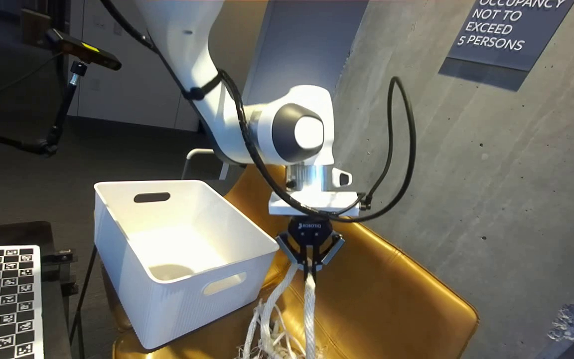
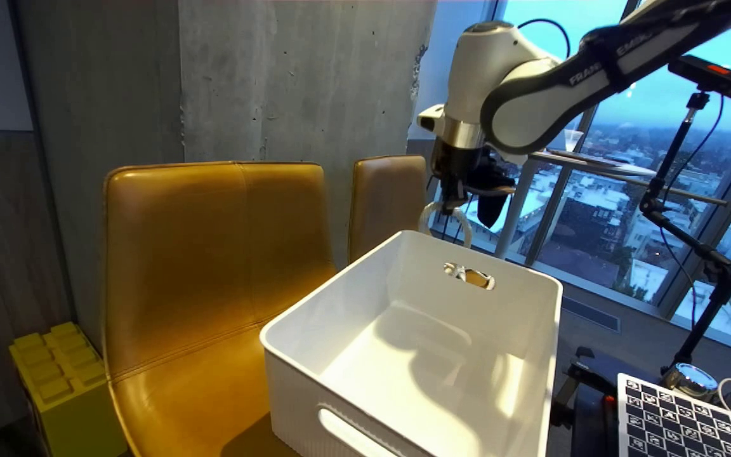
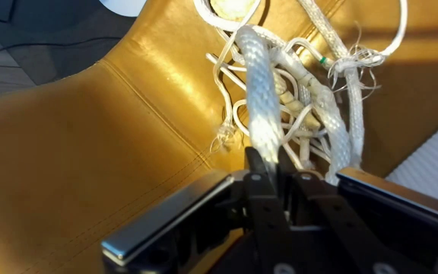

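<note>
My gripper (image 1: 310, 267) points down beside the white bin, its jaws shut on a thick white rope (image 1: 309, 309). In the wrist view the rope (image 3: 261, 87) runs up from between the dark fingertips and joins a tangle of thinner white cords (image 3: 295, 121) with frayed knots. The tangle lies on a golden-brown chair (image 3: 70, 152), and its lower end is cut off in an exterior view. Elsewhere the held rope (image 2: 465, 225) shows as a loop hanging under my gripper (image 2: 451, 206), behind the bin's far wall. A pale round thing (image 3: 232, 7) sits partly out of frame among the cords.
The white bin (image 1: 202, 309) with handle slots stands on a chair seat right beside the gripper; its inside (image 2: 429, 381) shows only shadows and light. A concrete wall (image 1: 441, 174) rises behind. Marker boards (image 1: 3, 304), a camera stand (image 2: 676, 235) and a yellow block (image 2: 67, 381) stand around.
</note>
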Robot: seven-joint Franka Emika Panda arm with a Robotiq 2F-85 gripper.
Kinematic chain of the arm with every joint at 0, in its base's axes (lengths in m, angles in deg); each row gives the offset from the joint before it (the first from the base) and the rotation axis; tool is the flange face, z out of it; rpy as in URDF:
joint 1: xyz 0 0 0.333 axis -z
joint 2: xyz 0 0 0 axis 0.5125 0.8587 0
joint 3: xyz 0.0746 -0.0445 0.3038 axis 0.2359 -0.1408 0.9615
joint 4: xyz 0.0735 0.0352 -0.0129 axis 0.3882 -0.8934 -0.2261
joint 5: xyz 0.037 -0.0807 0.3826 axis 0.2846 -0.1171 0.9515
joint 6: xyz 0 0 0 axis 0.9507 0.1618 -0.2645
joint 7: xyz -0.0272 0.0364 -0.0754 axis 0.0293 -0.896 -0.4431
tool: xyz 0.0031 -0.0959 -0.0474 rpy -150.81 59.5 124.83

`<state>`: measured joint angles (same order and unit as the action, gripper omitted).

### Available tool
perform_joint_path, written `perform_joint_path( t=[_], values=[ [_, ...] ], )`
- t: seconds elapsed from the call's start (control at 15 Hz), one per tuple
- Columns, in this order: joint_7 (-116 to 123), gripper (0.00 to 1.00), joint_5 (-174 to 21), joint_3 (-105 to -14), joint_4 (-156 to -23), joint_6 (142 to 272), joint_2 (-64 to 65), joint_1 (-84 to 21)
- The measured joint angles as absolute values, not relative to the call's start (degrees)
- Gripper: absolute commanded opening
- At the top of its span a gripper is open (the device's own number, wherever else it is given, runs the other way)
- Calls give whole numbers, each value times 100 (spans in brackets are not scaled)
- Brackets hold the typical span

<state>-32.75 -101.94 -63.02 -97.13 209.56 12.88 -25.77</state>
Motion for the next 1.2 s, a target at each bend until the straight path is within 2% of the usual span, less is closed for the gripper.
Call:
perform_joint_path(
  t=[0.6, 1.2],
  values=[
    [-2955, 3, -9108, -5890, -9952, 20027, -1066, -2638],
    [-2114, 3, -9034, -5111, -8821, 18523, -2261, -3440]
  ],
)
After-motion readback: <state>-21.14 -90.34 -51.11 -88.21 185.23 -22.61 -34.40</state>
